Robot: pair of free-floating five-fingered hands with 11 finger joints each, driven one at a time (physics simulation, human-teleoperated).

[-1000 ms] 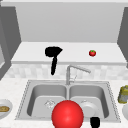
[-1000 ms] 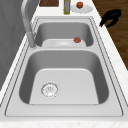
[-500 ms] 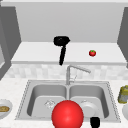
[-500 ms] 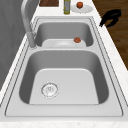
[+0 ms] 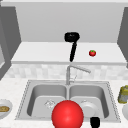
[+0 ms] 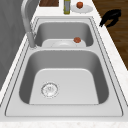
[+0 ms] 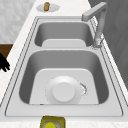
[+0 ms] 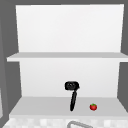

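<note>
Tomato [image 5: 92, 53], resting on the shelf [image 5: 37, 52] near my left hand [image 5: 72, 37], whose fingers I cannot tell apart or together: a careless sideways brush could roll it off into the sink [image 5: 37, 95], while my right hand [image 6: 111, 17] hangs loose-fingered, empty.
</note>
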